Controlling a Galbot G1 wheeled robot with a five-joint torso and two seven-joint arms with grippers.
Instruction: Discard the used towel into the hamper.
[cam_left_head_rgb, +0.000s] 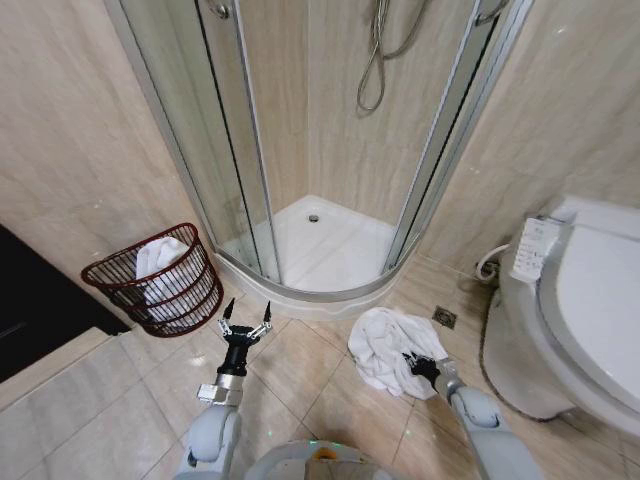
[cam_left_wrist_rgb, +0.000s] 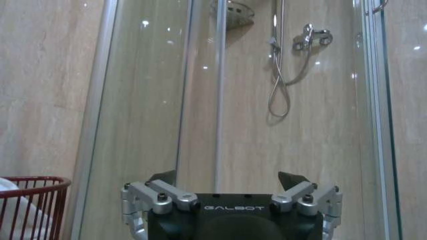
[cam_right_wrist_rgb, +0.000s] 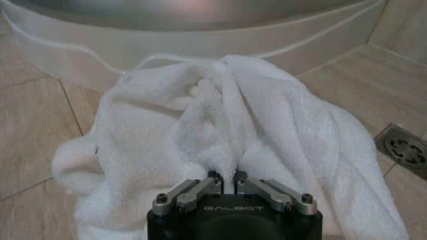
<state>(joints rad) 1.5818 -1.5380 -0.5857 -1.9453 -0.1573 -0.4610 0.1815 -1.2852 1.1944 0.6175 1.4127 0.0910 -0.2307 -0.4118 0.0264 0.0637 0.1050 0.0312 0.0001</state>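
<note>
Shower enclosure (cam_left_head_rgb: 320, 140), curved glass doors, white tray on tiled floor, is the landmark. Toilet (cam_left_head_rgb: 575, 310) well to the robot's right of it, white remote panel (cam_left_head_rgb: 530, 247) on the toilet's near side. Hamper (cam_left_head_rgb: 155, 280), dark reddish-brown wire basket, stands on the floor just beside the enclosure's left door edge, against the wall; a white cloth (cam_left_head_rgb: 160, 262) already lies inside it. In the left wrist view the hamper rim (cam_left_wrist_rgb: 30, 186) sits beside the glass door frame, with the shower hose (cam_left_wrist_rgb: 280, 75) and tap (cam_left_wrist_rgb: 312, 36) behind the glass

Used towel (cam_left_head_rgb: 392, 345), white and crumpled, lies on the floor tiles just in front of the enclosure's curved threshold, on the toilet side, well apart from the hamper. Floor drain (cam_left_head_rgb: 445, 318) just beside the towel, between it and the toilet base

Right gripper (cam_left_head_rgb: 418, 365) is down at the towel's near edge, fingers closed together, pinching a fold of the towel (cam_right_wrist_rgb: 227, 125); right wrist view shows fingertips (cam_right_wrist_rgb: 215, 176) nearly meeting with cloth bunched between them, drain (cam_right_wrist_rgb: 405, 149) close by

Left gripper (cam_left_head_rgb: 246, 322) is in front of the enclosure, between hamper and towel, raised off the floor, fingers spread wide apart, holding nothing; gripper (cam_left_wrist_rgb: 230, 182) faces the glass door
</note>
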